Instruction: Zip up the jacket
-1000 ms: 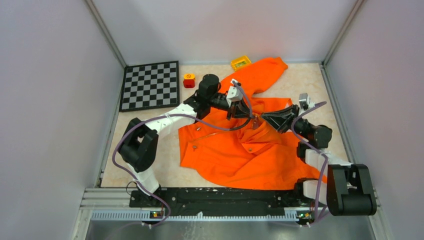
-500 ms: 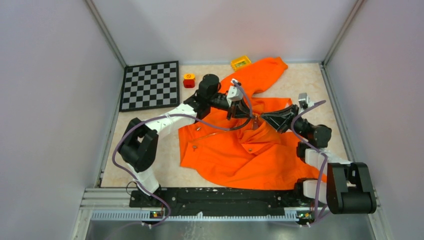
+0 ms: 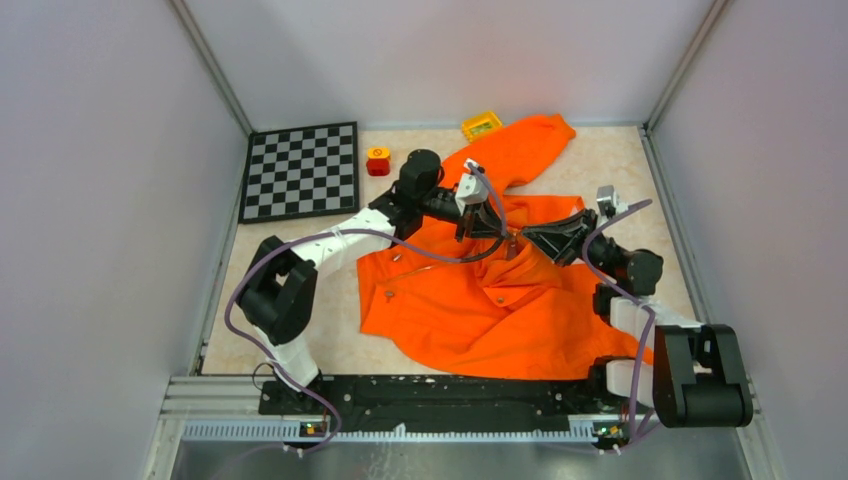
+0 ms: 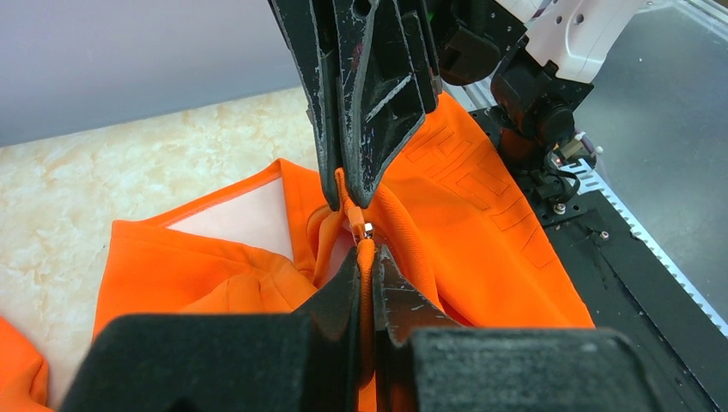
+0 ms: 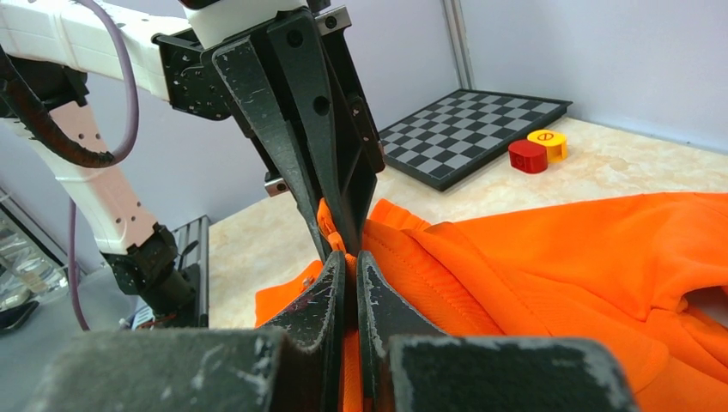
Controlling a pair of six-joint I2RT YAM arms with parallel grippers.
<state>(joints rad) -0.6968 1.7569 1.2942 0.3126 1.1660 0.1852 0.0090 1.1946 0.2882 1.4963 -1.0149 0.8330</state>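
Right, both hands are committed at the middle of the jacket (image 3: 500, 300), which lies spread over the table (image 3: 650, 180) between the two arms, one sleeve running up toward the back wall. The left gripper (image 4: 367, 257) is pinched almost fully closed on a thin raised ridge of the orange front edge. The right gripper (image 5: 348, 262) is closed just as tightly on the same ridge, tip to tip with the left and nearly touching it. Between them sits a small silver piece (image 4: 366, 229) that I take for the zipper slider (too small for me to tell whether either hand has its pull).

My main worry is the fingertips: they are so close that any sideways drift would knock them together. If the anchoring hand slips, a pull would lift the whole garment rather than run the slider. The loose folds just beside the ridge could also be dragged into the teeth and jam it.

For room, there is bare table to the right of the jacket and along the near left. The chessboard (image 3: 301, 171) and red block (image 3: 378, 166) sit near the left arm's forearm. A yellow box (image 3: 481, 126) lies just beside the far sleeve. The side walls hem in both elbows, the right one more closely.
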